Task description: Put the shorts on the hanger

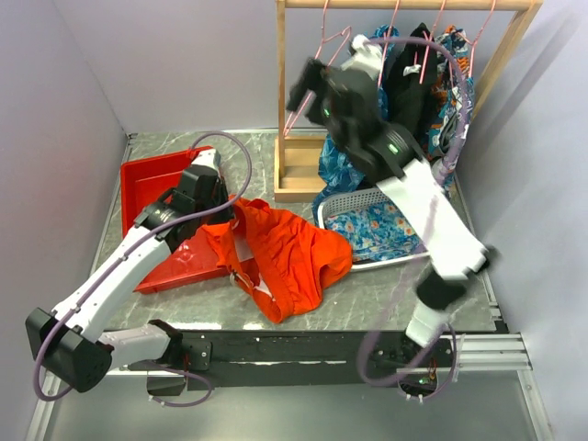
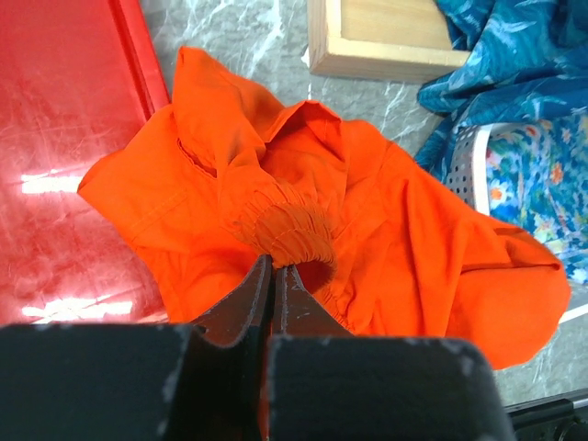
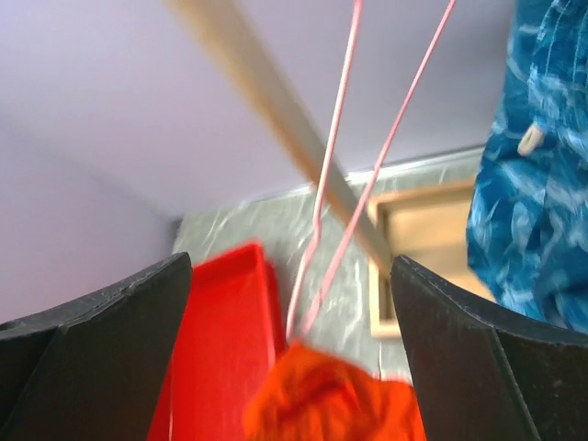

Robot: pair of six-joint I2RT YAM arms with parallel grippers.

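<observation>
While pinched, shorts [image 1: 294, 253] over bin [image 1: 147, 171] rim

1. The right wrist view is blurred throughout: the hanger [image 3: 344, 64] shows only as two pink wires running off the top edge, its hook unseen.
2. There the shorts [image 3: 331, 395] are an orange smear cut by the bottom edge.
3. From above, the right gripper [image 1: 310, 83] is smeared and covers part of the hanger.
4. The left gripper [image 2: 273, 268] hides the shorts' near edge; any fabric inside its pressed-together jaws is unseen.
5. The shorts and the left arm cover part of the red bin [image 1: 147, 179].
</observation>
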